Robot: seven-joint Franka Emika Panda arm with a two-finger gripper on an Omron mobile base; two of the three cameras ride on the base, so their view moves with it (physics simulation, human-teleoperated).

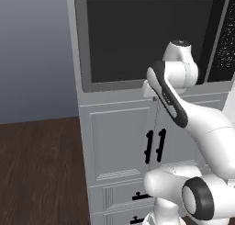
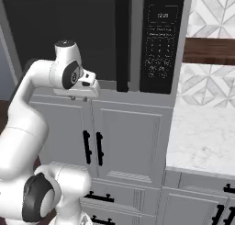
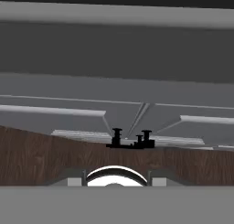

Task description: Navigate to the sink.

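Observation:
The sink is out of view. My gripper (image 2: 78, 99) hangs under the white hand, pointing down, close in front of a tall grey cabinet (image 2: 128, 137). Its two short fingertips stand apart with nothing between them, so it is open. In the left base view the gripper (image 1: 155, 98) sits at the lower edge of the dark oven window (image 1: 147, 36). The hand view looks down the cabinet front to black door handles (image 3: 132, 141) and the brown wooden floor (image 3: 45, 159).
The cabinet holds a built-in oven with a black control panel (image 2: 160, 40) and double doors with black handles (image 2: 92, 148). A white marble counter (image 2: 202, 141) runs to the right, under a patterned tile wall (image 2: 211, 13) and a wooden shelf (image 2: 209, 52). Open wooden floor (image 1: 41, 169) lies left.

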